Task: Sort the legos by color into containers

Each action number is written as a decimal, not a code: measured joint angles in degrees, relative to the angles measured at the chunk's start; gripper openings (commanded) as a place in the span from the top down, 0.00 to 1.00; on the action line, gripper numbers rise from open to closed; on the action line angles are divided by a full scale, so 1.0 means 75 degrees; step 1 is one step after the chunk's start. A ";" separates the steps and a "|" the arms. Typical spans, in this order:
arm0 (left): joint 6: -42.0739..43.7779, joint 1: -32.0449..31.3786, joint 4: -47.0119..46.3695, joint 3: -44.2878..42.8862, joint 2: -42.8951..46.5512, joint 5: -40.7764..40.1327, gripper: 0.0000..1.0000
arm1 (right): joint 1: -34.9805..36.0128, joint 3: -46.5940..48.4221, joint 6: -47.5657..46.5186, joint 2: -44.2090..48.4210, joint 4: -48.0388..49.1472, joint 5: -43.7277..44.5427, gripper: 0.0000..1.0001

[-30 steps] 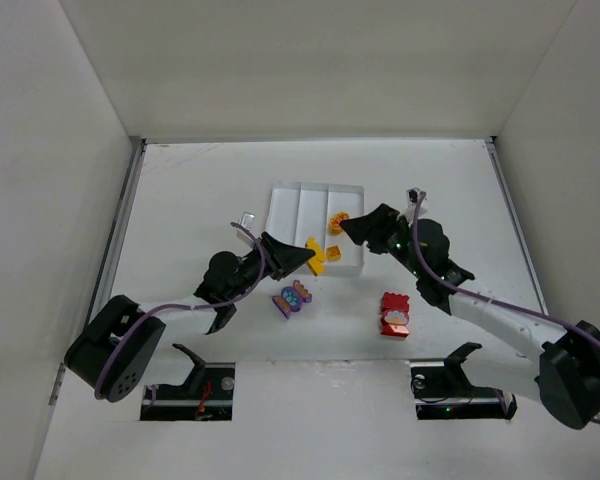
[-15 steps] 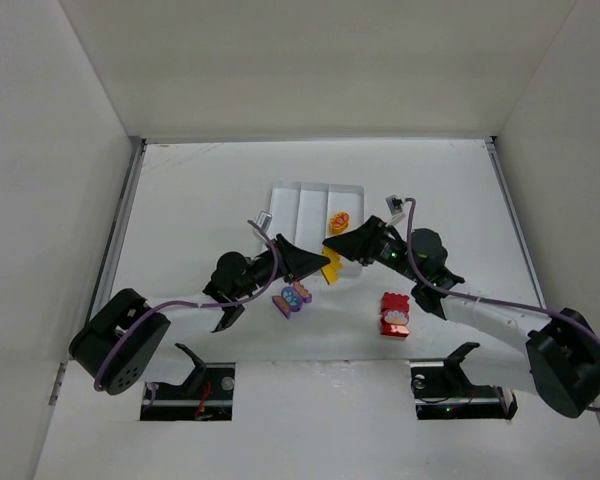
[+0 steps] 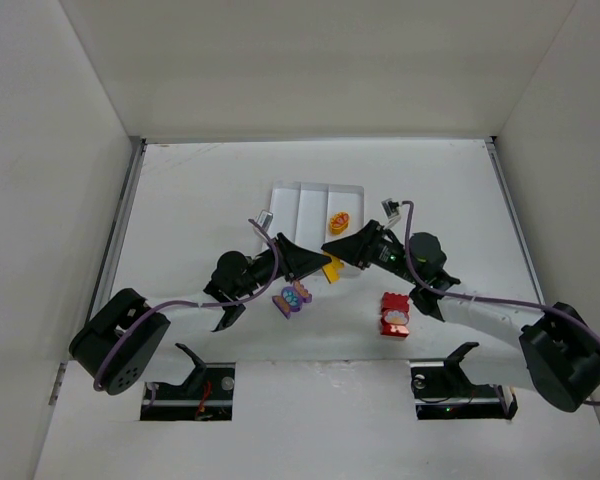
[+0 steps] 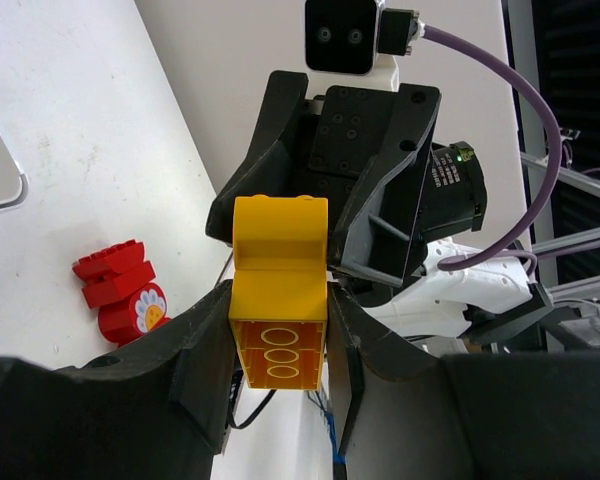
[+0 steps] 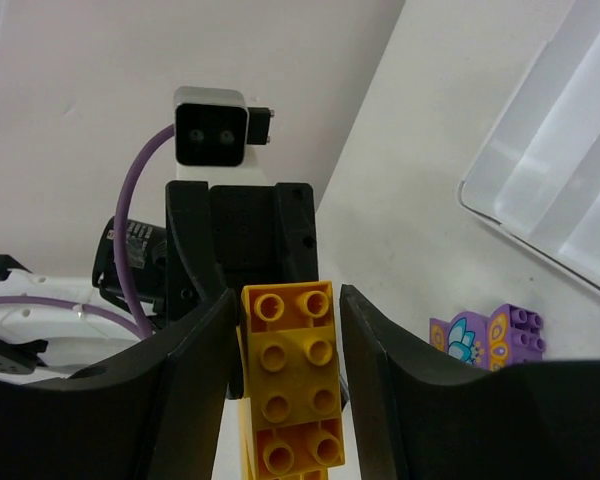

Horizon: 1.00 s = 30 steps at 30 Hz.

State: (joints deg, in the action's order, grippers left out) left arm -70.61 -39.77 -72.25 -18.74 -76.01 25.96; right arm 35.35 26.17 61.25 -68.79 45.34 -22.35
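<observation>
The left gripper (image 3: pixel 320 264) and right gripper (image 3: pixel 332 249) meet nose to nose on the yellow brick (image 3: pixel 332 268) at the near edge of the tray (image 3: pixel 298 205), crowded by the purple brick (image 3: pixel 292 297) just beside them and the red stack (image 3: pixel 394 313) near, while bare table (image 3: pixel 180 210) lies open outside both arms.

You're looking down on a white table (image 3: pixel 200 185), boxed in on three sides by plain white panels: the left wall (image 3: pixel 40 200), the back wall (image 3: pixel 310 70) and the right wall (image 3: pixel 570 150). A thin metal rail (image 3: pixel 120 225) runs along the table's left edge, and there's a second rail (image 3: pixel 507 210) down the right. The light is soft and even across the top, so you get only faint shadows. In your left wrist view, dark space with metal bars (image 4: pixel 570 180) opens up past the table.
</observation>
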 measured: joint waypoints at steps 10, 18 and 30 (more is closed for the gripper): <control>-0.0052 -0.0006 -0.0096 0.0000 0.0000 -0.0050 0.63 | -0.0012 -0.0108 0.0294 -0.0163 0.0542 -0.0029 0.63; -0.0044 -0.0041 -0.0114 0.0000 0.0000 -0.0146 0.56 | -0.0067 -0.0108 0.0388 -0.0265 0.0670 0.0096 0.63; 0.0137 -0.0041 0.0099 0.0000 0.0073 -0.0306 0.71 | -0.0169 -0.0108 0.0469 -0.0391 0.0778 0.0154 0.63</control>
State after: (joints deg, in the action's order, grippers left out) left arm -69.58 -40.07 -71.50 -18.74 -75.46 23.66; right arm 34.09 25.36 64.77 -71.72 51.18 -21.19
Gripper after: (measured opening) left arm 0.335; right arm 0.446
